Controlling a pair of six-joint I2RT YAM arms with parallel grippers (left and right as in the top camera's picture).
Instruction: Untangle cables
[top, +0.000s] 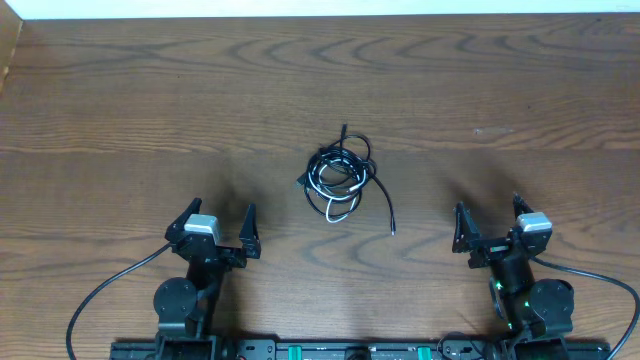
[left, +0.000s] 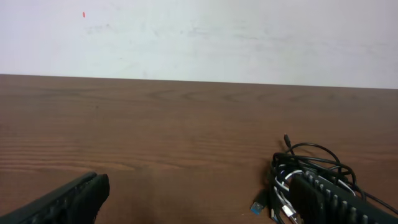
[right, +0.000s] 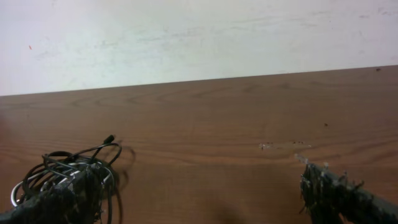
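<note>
The cables (top: 340, 172) lie in one small tangled bundle of black and white cords near the middle of the table. One loose black end (top: 390, 222) trails toward the near right. My left gripper (top: 222, 212) sits open, near and to the left of the bundle, with nothing between its fingers. My right gripper (top: 488, 208) is open too, near and to the right. In the left wrist view the cables (left: 311, 157) show behind the right finger (left: 323, 198), with a blue plug (left: 259, 206) beside them. In the right wrist view the cables (right: 68, 163) sit behind the left finger (right: 56, 200).
The wooden table (top: 150, 90) ends at a white wall at the back, and its left edge shows at the far left corner. The arm bases and a black rail (top: 330, 350) line the near edge. A thick arm cord (top: 100, 295) loops at the near left.
</note>
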